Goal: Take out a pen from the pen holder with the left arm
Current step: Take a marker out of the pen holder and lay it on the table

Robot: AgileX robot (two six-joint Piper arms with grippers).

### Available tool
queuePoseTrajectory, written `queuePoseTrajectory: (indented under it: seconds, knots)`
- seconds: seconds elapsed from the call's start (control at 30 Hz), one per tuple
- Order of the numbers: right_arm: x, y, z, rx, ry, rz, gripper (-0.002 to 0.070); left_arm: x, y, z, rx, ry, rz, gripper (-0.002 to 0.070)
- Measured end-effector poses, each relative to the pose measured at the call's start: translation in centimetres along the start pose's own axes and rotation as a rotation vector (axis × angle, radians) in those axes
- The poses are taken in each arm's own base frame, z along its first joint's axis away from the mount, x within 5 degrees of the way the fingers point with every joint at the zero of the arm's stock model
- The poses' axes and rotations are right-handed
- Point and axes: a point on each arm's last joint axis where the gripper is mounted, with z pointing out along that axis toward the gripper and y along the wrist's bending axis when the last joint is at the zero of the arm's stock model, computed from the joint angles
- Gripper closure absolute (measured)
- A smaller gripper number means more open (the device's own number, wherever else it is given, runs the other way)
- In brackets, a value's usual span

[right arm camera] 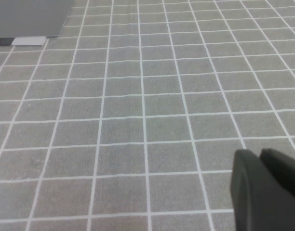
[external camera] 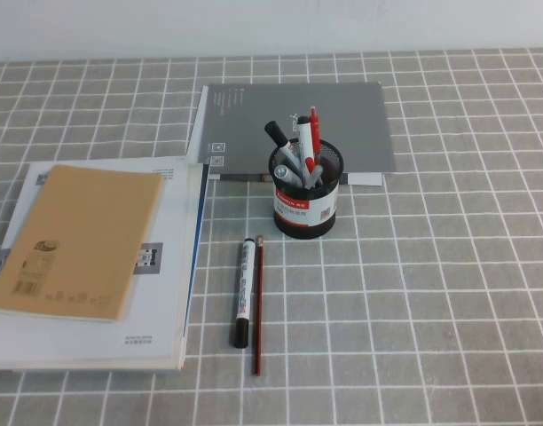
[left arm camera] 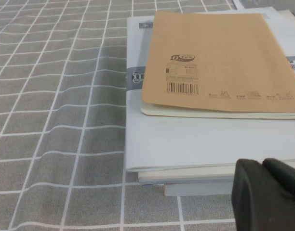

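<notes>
A black mesh pen holder (external camera: 304, 200) stands mid-table in the high view, holding several pens, among them a red pen (external camera: 314, 133) and a black marker (external camera: 278, 135). Neither arm shows in the high view. My left gripper (left arm camera: 263, 164) appears only in its wrist view, shut and empty, low beside the near edge of the white book stack (left arm camera: 186, 144); the holder is out of that view. My right gripper (right arm camera: 260, 155) is shut with nothing in it, over bare checked tablecloth.
A black marker (external camera: 244, 291) and a red pencil (external camera: 259, 306) lie side by side in front of the holder. A brown notebook (external camera: 81, 240) tops the white book stack (external camera: 165, 293) on the left. A grey book (external camera: 294, 129) lies behind the holder.
</notes>
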Motion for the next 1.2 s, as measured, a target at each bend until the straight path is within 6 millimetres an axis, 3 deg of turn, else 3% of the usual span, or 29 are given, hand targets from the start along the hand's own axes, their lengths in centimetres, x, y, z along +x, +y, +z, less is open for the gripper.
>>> queuePoseTrajectory:
  seconds: [0.9,1.2]
  knots:
    - [0.00,0.00,0.00,0.000,0.000,0.000,0.0689,0.00,-0.02,0.00,0.002,0.000,-0.001,0.0678]
    - [0.00,0.00,0.00,0.000,0.000,0.000,0.0689,-0.52,-0.30,-0.02,0.037,-0.055,-0.135,0.0678]
